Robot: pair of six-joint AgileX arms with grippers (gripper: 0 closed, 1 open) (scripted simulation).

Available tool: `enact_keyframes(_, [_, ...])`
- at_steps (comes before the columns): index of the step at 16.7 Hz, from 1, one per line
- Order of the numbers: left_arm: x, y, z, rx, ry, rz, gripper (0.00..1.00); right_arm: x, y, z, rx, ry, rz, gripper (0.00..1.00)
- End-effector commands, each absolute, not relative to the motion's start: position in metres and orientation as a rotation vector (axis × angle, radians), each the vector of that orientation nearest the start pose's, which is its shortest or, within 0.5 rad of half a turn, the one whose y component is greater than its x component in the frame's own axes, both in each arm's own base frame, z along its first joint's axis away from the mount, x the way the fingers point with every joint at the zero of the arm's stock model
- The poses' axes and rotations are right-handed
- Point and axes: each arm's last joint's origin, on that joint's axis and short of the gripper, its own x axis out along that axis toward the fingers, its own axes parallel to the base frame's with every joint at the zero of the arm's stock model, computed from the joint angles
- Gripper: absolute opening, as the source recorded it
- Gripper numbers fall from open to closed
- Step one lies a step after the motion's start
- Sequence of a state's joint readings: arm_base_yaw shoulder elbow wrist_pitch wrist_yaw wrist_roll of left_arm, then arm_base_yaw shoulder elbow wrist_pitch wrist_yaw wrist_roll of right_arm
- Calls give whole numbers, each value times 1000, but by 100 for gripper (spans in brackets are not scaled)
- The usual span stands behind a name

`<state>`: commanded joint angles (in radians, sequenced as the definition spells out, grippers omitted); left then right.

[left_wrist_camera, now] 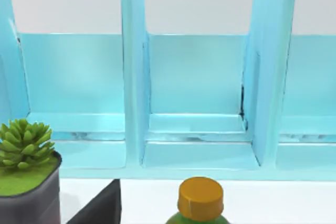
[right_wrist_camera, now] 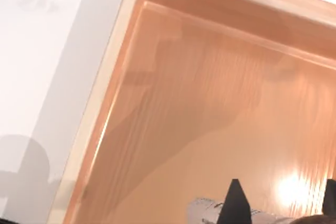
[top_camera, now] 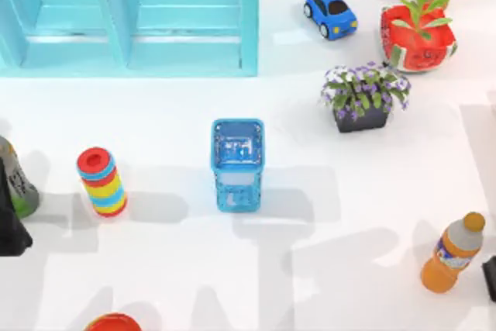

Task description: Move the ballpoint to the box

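Right wrist view: the wooden box (right_wrist_camera: 113,93) slants from the white table at the frame's left across to the right edge. Low in the frame, the silvery barrel of the ballpoint (right_wrist_camera: 206,211) lies over the box floor. The right gripper (right_wrist_camera: 282,204) hangs above it with its dark fingertips (right_wrist_camera: 234,203) spread wide, and nothing appears to be clamped between them. The pen looks delivered or nearly so, though whether it rests flat on the wood cannot be told. The likely risk is a fingertip catching the slim barrel on withdrawal and rolling or flicking it toward the near wall, so a straight lift looks safest.

In the top view, the left gripper (top_camera: 11,232) sits parked at the far left edge beside a green bottle (top_camera: 18,184). To the right come a striped can (top_camera: 101,182), a blue basket (top_camera: 237,163) at centre and a cyan rack (top_camera: 186,52) at upper left. A blue toy car (top_camera: 331,13), a purple flower pot (top_camera: 363,98) and a watermelon planter (top_camera: 416,35) fill the upper right. An orange bottle (top_camera: 453,253) stands at lower right, closest to the working arm's path.
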<state>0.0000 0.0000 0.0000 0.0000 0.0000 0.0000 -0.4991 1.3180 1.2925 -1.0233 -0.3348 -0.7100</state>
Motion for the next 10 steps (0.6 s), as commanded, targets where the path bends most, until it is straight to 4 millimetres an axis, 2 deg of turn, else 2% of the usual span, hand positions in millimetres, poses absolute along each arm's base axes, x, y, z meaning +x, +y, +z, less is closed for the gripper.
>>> enact_keyframes(5, [106,-1,160,0,0,0,100,241,-109,285,-234,942,195,0])
enact_keyframes(10, [106,-1,160,0,0,0,100,242,-108,281,-235,943,196,0])
